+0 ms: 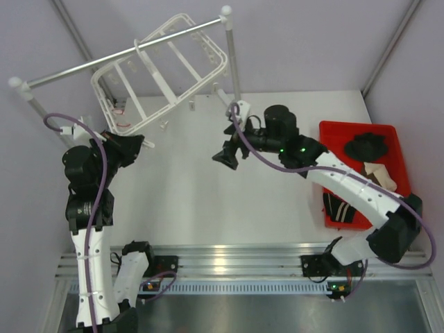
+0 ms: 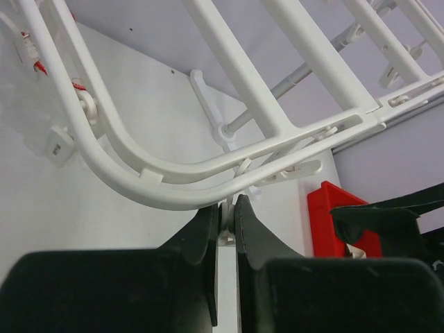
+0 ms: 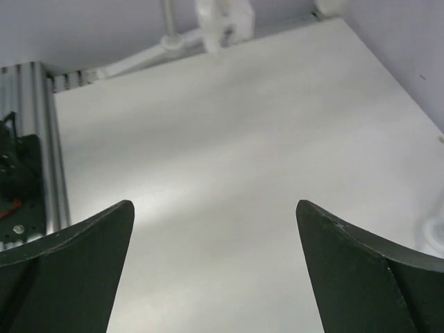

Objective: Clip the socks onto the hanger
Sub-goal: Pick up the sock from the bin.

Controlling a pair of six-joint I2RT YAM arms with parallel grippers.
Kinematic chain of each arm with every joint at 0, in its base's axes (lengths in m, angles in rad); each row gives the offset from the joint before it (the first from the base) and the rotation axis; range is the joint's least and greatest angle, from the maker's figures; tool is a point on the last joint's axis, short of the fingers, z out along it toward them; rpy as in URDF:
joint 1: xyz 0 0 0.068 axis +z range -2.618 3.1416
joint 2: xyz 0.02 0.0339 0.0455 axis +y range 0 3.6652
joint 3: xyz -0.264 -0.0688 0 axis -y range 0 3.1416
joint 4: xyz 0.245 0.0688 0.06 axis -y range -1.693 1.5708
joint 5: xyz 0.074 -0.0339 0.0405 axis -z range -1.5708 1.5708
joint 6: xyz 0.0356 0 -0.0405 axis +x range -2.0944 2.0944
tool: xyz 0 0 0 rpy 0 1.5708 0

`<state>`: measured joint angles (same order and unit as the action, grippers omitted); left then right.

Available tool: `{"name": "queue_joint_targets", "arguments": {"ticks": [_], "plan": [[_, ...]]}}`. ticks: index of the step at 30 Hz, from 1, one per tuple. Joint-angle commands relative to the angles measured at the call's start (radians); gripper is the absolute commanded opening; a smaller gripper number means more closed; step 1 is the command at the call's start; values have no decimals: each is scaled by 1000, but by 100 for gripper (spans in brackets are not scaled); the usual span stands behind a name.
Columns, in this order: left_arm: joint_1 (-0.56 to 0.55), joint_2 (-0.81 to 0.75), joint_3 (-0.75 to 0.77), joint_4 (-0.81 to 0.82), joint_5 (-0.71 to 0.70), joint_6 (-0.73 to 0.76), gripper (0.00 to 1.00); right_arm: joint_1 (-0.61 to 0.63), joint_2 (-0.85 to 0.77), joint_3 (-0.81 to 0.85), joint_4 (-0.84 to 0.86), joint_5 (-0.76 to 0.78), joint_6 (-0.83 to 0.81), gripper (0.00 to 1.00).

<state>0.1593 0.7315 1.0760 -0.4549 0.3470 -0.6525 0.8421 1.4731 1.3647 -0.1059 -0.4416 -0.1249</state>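
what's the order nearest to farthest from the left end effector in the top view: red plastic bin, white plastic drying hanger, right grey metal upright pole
1. white plastic drying hanger, touching the left end effector, back left
2. grey metal upright pole, back centre
3. red plastic bin, right edge

The right tool (image 3: 214,208) hangs, jaws spread wide, above the white table (image 3: 277,104), a ribbed rail (image 3: 41,139) at left.
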Motion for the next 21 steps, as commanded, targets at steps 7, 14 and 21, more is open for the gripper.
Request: {"name": "queue_joint_targets", "arguments": {"ticks": [7, 14, 21], "plan": [[3, 2, -22, 19, 10, 8, 0, -568, -293, -92, -653, -242, -411, 96], [3, -7, -30, 16, 15, 7, 0, -1066, -218, -22, -1366, -289, -1193, 79], [2, -21, -27, 9, 10, 24, 0, -1190, -310, -286, -1391, -111, -1513, 73]]}}
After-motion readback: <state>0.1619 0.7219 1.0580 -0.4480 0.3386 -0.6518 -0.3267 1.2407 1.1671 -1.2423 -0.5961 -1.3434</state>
